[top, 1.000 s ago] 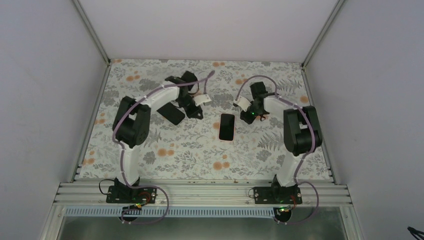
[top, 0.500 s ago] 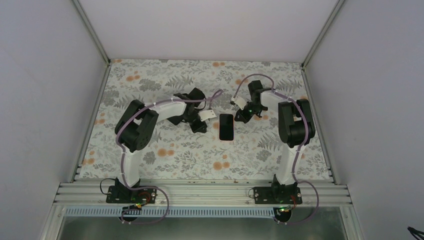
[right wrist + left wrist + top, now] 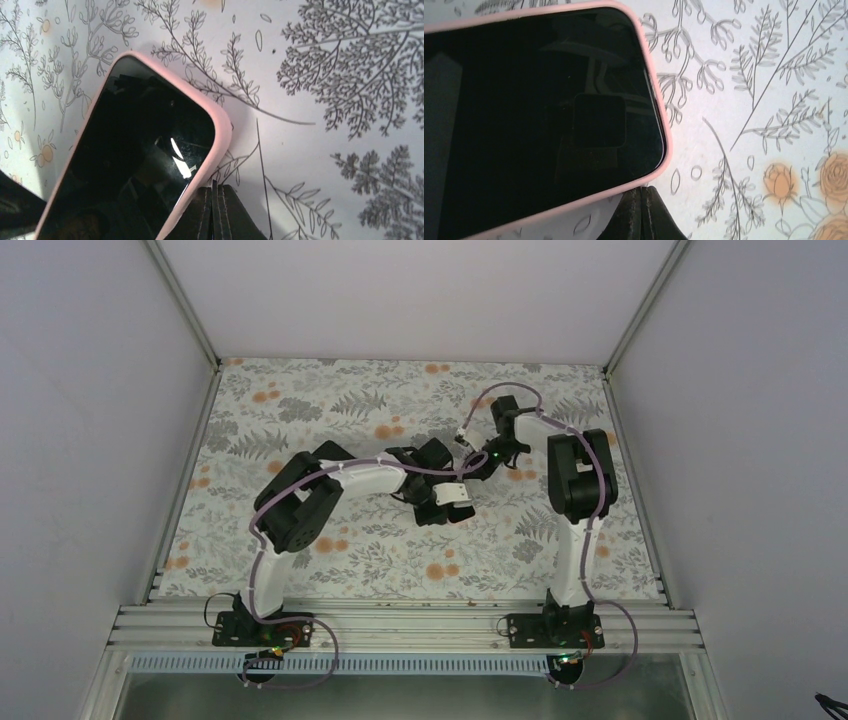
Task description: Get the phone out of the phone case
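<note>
The phone [image 3: 534, 115] lies screen up on the floral table, inside its pink case [image 3: 651, 75]. My left gripper [image 3: 642, 192] is shut and empty, its tips touching the case's edge near a corner. My right gripper [image 3: 213, 190] is shut and empty too, its tips against the pink case [image 3: 222, 135] near another corner of the phone [image 3: 135, 165]. In the top view the left gripper [image 3: 440, 512] and its wrist cover the phone. The right gripper [image 3: 468, 468] is just beyond it.
The floral mat [image 3: 330, 400] covers the table between grey walls and metal rails [image 3: 190, 430]. Both arms reach toward the middle and nearly meet. One other loose object shows, a flat black one at the left, partly hidden by the left arm.
My left arm has swung right from the table's left part to the phone and now covers it. My right gripper has shifted left toward the phone's far end.
</note>
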Controlling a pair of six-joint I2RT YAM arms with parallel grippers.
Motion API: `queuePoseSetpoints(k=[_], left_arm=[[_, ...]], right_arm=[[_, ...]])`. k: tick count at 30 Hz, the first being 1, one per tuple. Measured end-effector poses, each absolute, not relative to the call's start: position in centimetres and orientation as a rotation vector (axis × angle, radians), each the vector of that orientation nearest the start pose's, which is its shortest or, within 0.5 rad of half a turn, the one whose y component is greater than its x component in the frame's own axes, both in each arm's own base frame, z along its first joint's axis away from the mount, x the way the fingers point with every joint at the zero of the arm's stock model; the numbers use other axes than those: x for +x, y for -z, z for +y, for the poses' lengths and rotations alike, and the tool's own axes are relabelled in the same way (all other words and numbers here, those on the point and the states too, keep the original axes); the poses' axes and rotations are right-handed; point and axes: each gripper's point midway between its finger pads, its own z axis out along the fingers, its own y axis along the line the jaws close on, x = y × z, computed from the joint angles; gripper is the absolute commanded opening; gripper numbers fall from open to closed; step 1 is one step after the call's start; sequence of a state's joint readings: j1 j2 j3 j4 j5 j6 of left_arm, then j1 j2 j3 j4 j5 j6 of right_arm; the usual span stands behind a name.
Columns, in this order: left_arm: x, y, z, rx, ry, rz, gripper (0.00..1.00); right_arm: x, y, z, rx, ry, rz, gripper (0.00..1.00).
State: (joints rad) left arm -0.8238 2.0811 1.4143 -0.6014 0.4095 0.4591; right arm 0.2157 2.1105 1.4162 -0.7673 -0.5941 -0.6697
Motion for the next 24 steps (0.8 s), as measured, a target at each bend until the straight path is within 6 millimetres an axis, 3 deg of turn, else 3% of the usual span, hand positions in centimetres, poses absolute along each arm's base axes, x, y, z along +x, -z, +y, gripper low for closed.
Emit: queuePoseSetpoints(k=[6,13,14,16,18,21,24], left_arm=[[25.5,-1.8,-39.4,1.770,0.670,2.206,0.02],[25.4,-2.0,-41.1,1.766,0.675,2.176,0.02],[25.3,-2.0,-41.1,1.773,0.676,2.172,0.03],[24.9,-2.1,-40.9,1.794,0.681,2.167,0.21],[24.1,-2.5,-39.7,1.822,0.687,2.177,0.53],[22.9,-4.7,-37.8,1.858,0.697,2.170,0.83],[22.6,-9.4,-35.5,1.836,0.707,2.118,0.99]], right_arm=[[37.9,-1.4,19.5,-1.302,-0.880,2.492,0.04],[36.8,-1.4,21.8,-1.395,-0.919,2.458,0.04],[36.8,-1.4,21.9,-1.396,-0.912,2.457,0.12],[36.9,-1.5,21.7,-1.373,-0.883,2.463,0.46],[37.1,-2.0,20.9,-1.342,-0.835,2.471,0.67],[37.7,-2.9,18.4,-1.312,-0.685,2.487,0.77],[37.6,-3.8,15.6,-1.301,-0.563,2.492,0.85]])
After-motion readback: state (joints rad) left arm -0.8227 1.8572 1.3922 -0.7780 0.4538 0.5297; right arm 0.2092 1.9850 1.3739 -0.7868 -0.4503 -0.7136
